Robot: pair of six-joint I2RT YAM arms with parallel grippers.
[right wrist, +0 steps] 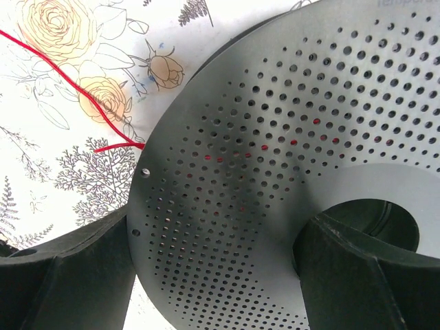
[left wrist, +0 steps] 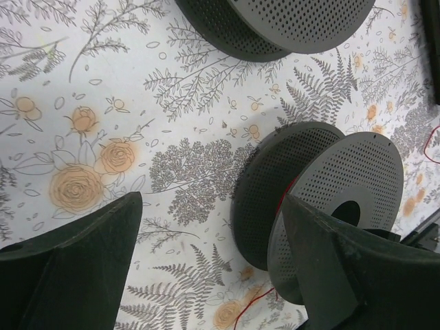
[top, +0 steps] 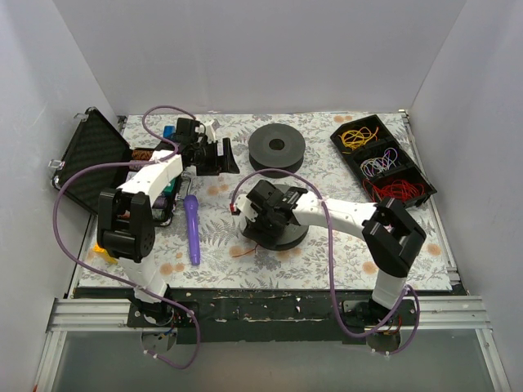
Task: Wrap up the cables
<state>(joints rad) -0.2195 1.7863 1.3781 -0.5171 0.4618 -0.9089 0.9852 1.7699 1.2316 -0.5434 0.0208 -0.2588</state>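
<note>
While both arms reach in over the floral-print table (top: 351,253), a black case (top: 86,163) lies at its left edge. A black compartment tray (top: 350,162) sits at the far right, holding yellow, purple-white and red wire bundles. Two dark grey perforated spools lie flat mid-table, the far spool (top: 277,147) well behind the near spool (top: 282,238).

Right gripper (right wrist: 220,227): directly over the near spool, jaws wide apart. One finger is by the flange rim, the other at the hub hole. Contact with the flange cannot be judged.

Left gripper (left wrist: 210,199): above the cloth left of the spools, jaws wide apart, nothing between them.

A purple tool (top: 193,229) lies on the cloth just right of the left arm.

Red wire (right wrist: 75,86): some turns show through the near spool's flange holes. A loose strand leaves the rim and trails over the cloth at the spool's near side (top: 243,250)
</note>
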